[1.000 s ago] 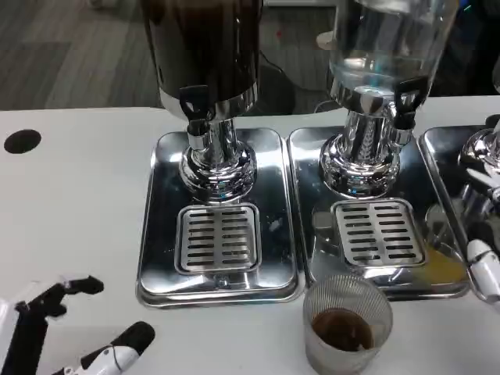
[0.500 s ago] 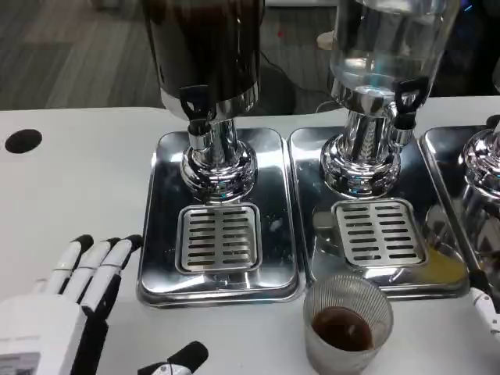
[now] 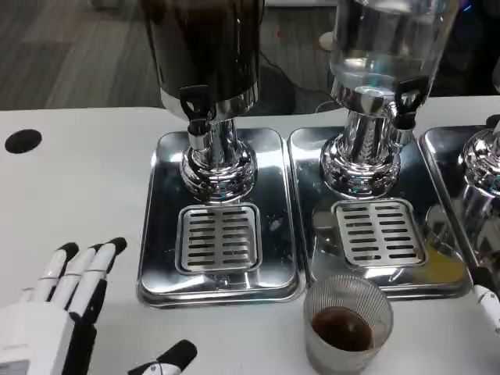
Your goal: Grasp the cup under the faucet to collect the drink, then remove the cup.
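Observation:
A ribbed clear cup (image 3: 348,324) with a little brown drink in its bottom stands on the white table, just in front of the middle drip tray (image 3: 379,232). The dark drink dispenser with its black faucet (image 3: 195,104) stands over the left tray (image 3: 217,237). The clear dispenser's faucet (image 3: 406,99) hangs above the middle tray. My left hand (image 3: 55,312) lies at the lower left with fingers stretched out and apart, holding nothing, far from the cup. A white and black tip of my right hand (image 3: 487,297) shows at the right edge, apart from the cup.
A third chrome dispenser base (image 3: 478,160) and tray sit at the far right. A black round hole (image 3: 23,141) marks the table at the left. Yellowish liquid pools on the middle tray's right corner (image 3: 441,269).
My left hand has drawn back a little toward the lower left. The right hand's tip stays at the right edge. The cup has not moved.

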Tool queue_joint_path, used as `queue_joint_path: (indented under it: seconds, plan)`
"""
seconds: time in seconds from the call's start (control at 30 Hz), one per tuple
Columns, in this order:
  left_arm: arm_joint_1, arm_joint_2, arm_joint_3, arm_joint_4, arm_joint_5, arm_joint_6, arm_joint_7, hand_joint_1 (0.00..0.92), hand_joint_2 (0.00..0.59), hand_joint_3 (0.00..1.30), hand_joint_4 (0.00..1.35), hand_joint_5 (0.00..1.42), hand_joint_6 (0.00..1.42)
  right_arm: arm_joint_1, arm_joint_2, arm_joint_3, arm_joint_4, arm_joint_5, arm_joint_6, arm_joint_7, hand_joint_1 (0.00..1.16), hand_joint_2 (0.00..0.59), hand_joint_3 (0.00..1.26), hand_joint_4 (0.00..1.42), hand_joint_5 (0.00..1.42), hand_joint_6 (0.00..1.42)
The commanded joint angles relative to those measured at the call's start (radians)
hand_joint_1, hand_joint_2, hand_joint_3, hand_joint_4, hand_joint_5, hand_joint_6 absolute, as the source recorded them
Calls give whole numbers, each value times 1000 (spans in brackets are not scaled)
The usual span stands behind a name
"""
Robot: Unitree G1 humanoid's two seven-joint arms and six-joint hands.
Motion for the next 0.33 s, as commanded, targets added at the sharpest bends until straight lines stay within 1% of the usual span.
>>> queue_joint_path:
  seconds: [0.03, 0.13, 0.33]
  plan:
    - [16, 12, 3, 12, -23, -5, 25, 0, 77, 109, 9, 82, 262, 16, -3, 6, -18, 32, 1, 18, 557, 418, 92, 0, 0, 0]
    - [21, 9, -1, 13, -28, -9, 35, 0, 76, 108, 12, 85, 266, 27, -4, 4, -19, 36, -5, 17, 559, 415, 94, 0, 0, 0]
    - [27, 18, -3, 4, -34, -8, 32, 0, 76, 115, 18, 88, 271, 36, -12, 2, -21, 42, -20, 17, 561, 412, 103, 0, 0, 0]
